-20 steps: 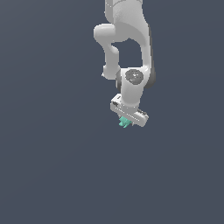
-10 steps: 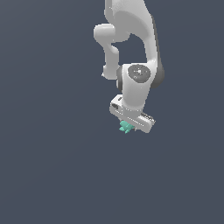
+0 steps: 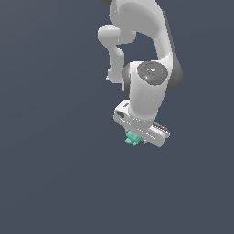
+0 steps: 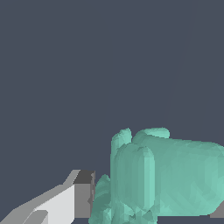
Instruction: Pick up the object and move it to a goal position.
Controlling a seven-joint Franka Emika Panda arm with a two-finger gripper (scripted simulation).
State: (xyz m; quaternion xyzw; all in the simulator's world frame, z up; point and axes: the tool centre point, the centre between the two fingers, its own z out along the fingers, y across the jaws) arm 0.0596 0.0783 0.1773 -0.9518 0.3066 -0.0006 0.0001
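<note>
From the exterior view, the white Panda arm (image 3: 146, 55) is reaching down out of the upper part of the scene, its wrist bending toward the exterior view's right. The end effector (image 3: 137, 137) is hanging at its tip against a plain dark grey-blue backdrop, with nothing else around it. The teal-green knobbly object (image 3: 132, 138) is sticking out from just beneath the end effector's pale body, touching it and poking toward the exterior view's left.

In the wrist view, the object (image 4: 166, 179) is filling much of the frame, lumpy and rounded, sitting right against a white finger (image 4: 65, 203) with a dark grey pad. The end effector is closing on the object, gripping it between its fingers.
</note>
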